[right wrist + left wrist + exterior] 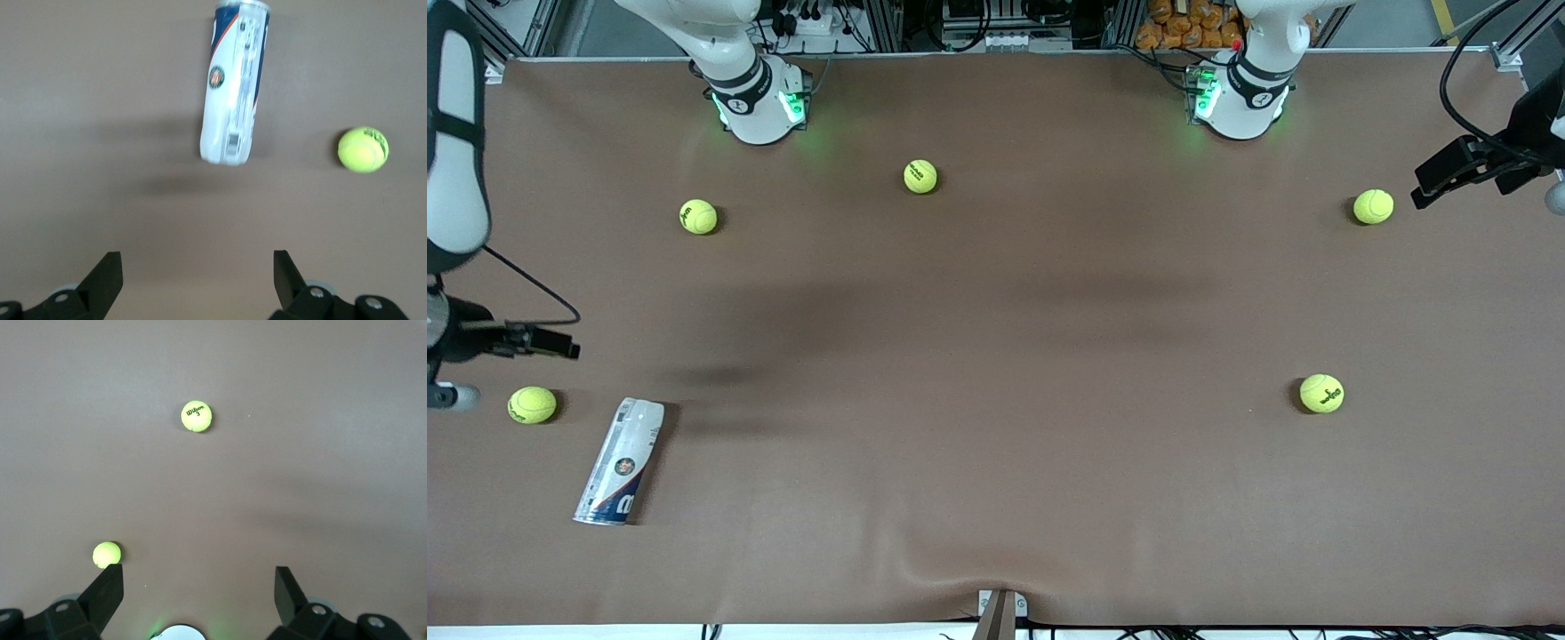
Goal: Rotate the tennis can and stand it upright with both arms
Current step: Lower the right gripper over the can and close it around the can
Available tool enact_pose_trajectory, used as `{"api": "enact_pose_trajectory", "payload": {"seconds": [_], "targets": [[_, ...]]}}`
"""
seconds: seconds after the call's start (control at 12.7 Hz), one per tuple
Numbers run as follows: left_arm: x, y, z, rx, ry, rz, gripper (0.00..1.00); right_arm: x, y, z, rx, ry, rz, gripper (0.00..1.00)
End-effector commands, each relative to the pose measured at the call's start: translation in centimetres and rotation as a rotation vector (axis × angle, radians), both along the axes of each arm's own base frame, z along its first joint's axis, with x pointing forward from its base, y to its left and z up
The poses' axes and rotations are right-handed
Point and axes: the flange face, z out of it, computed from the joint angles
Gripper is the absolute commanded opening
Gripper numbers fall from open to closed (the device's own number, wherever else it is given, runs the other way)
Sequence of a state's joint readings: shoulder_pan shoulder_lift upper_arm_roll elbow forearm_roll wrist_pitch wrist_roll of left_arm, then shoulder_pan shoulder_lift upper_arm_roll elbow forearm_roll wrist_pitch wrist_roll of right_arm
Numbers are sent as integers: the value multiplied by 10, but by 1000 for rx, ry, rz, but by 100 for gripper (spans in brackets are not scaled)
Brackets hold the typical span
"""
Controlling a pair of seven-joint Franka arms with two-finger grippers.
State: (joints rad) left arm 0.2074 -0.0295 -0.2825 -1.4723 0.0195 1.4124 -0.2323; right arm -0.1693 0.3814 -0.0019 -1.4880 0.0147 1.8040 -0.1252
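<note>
Brown counter (996, 356) carrying the tennis can (619, 461), which lies on its side toward the right arm's end, just beside a tennis ball (532, 404). Right end effector (551, 342) hovers over that end, fingers spread; left end effector (1449, 178) hangs near another ball (1373, 206), likewise spread.

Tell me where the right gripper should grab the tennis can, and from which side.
Judging by its pose, grip mid-label, from above. The tennis can lies flat, so open right gripper fingers can straddle its narrow width. A tennis ball sits beside its nearer end.
</note>
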Motion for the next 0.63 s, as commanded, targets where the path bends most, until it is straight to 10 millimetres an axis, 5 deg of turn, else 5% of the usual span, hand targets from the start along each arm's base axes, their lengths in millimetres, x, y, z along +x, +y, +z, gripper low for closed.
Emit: {"api": "enact_pose_trajectory", "payload": {"seconds": [0.0, 0.24, 0.55], "targets": [[-4, -3, 4, -2, 12, -13, 100, 17, -15, -10, -2, -83, -31, 100], [-8, -2, 11, 6, -4, -14, 100, 35, -6, -29, -28, -153, -127, 100], [-8, -6, 9, -8, 0, -19, 100, 76, -19, -73, -41, -165, -214, 100]]}}
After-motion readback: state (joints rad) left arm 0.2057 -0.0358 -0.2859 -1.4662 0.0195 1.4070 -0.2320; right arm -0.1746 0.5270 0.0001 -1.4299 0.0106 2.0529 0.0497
